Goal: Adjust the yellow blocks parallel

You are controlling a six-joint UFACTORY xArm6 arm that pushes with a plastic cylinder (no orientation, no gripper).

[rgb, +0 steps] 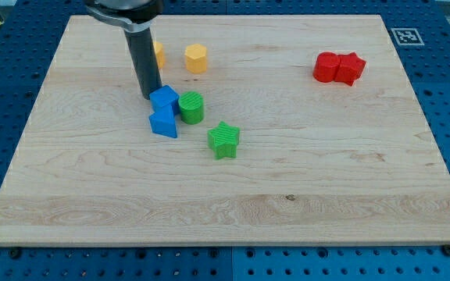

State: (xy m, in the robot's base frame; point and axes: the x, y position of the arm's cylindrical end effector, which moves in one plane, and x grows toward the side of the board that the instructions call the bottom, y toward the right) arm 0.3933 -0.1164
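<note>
Two yellow blocks lie near the view's top left. A yellow hexagon (197, 58) stands in plain sight. A second yellow block (158, 54) is half hidden behind the rod, so its shape cannot be made out. My tip (151, 95) rests on the board just below that hidden yellow block, at the upper left of a blue cube (165, 99), touching it or very nearly so.
A blue triangular block (163, 122) sits under the blue cube. A green cylinder (191, 108) stands to their right and a green star (224, 140) is lower right. Two red blocks (339, 68) sit together at the top right. The wooden board's (233, 207) edges border blue pegboard.
</note>
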